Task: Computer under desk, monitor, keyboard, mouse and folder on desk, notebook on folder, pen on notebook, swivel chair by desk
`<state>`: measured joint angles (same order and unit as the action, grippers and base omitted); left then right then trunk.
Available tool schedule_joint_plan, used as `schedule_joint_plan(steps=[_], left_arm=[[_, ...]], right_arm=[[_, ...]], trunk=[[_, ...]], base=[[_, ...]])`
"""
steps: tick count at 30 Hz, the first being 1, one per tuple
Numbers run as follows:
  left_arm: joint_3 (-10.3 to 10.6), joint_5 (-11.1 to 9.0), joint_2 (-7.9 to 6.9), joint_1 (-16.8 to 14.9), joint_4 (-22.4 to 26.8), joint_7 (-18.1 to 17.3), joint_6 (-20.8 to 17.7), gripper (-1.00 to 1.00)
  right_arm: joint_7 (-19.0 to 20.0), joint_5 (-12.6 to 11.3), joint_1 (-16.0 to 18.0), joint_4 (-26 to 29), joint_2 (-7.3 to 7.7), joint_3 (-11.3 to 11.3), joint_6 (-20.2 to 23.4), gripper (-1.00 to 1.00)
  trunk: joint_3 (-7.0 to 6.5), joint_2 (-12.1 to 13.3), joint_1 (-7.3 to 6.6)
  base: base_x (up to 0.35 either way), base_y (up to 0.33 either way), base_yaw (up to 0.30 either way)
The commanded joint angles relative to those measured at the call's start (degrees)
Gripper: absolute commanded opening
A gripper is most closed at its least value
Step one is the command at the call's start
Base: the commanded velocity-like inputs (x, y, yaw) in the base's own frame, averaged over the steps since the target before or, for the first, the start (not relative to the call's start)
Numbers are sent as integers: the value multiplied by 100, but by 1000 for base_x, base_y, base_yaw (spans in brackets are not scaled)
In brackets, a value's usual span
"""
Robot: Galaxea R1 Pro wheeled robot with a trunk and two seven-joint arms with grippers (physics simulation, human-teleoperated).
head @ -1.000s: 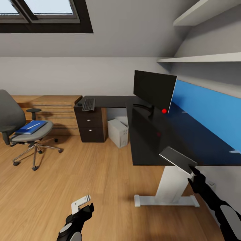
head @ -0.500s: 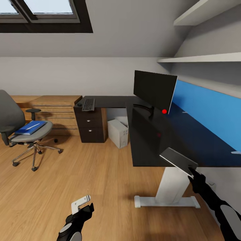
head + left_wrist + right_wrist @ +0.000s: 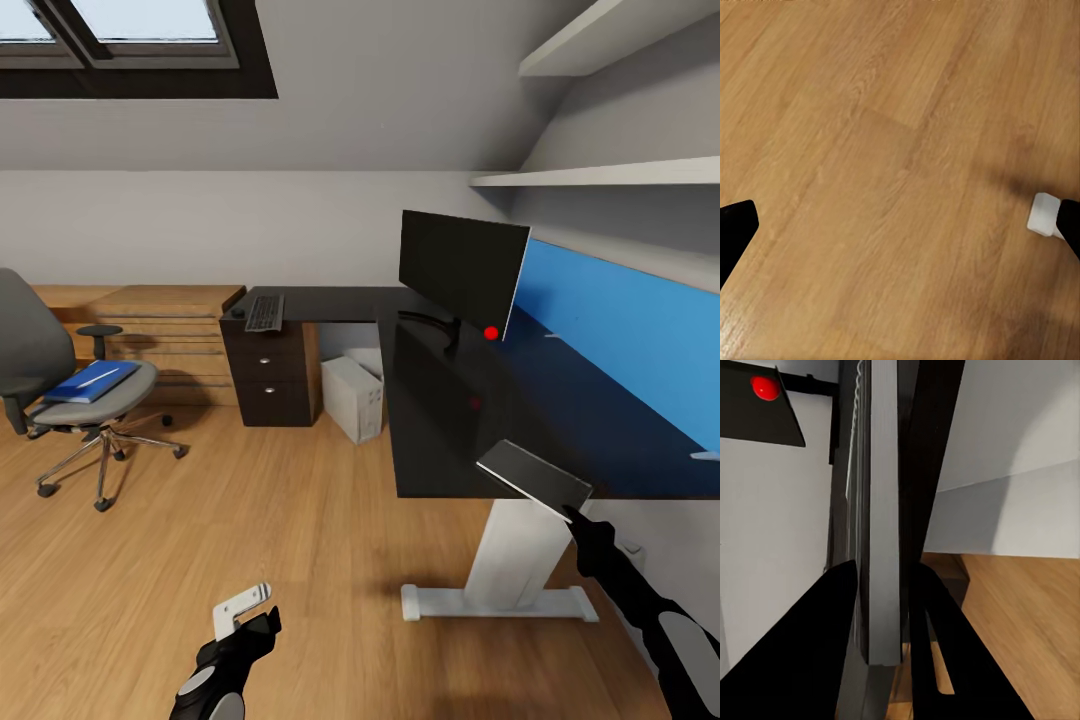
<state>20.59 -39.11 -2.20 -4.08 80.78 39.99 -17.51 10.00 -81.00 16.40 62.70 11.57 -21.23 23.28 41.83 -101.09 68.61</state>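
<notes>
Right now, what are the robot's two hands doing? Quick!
Left gripper: open, holding nothing, above the floor.
Right gripper: shut on the notebook, at the desk edge.

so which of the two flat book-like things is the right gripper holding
The grey notebook, clamped by the right gripper at the desk's near edge. The other, the blue folder, lies on the swivel chair.

Bare glossy black tabletop (image 3: 560, 400) lies open beside the flat black monitor (image 3: 462, 262); grey wall shelf (image 3: 600, 175) overhangs it; open wooden floor (image 3: 250, 520) below.
</notes>
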Motion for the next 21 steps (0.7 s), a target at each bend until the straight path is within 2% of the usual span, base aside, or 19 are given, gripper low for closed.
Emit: schedule_joint_plan(steps=[1,10,12,15,21], left_arm=[[14,-27,-5,-5,8,44,-15,100],[15,-33,0,-5,8,35,-15,100],[15,-35,0,-5,4,35,-15,100],[15,-35,0,-5,0,35,-15,100],[17,-35,0,-5,-39,35,-15,100]], right_arm=[[2,-21,4,-3,-2,-12,36,-100],[28,0,4,22,-11,26,22,-100],[47,14,4,329,-43,314,2,-100],[46,26,3,486,-97,442,-7,-100],[12,27,3,642,-167,532,-6,-100]], trunk=[[-13,38,-23],[-174,399,-220],[-210,479,-264],[-264,599,-330],[-372,840,-462]], base=[[0,0,0],[0,0,0],[0,0,0],[0,0,0],[0,0,0]])
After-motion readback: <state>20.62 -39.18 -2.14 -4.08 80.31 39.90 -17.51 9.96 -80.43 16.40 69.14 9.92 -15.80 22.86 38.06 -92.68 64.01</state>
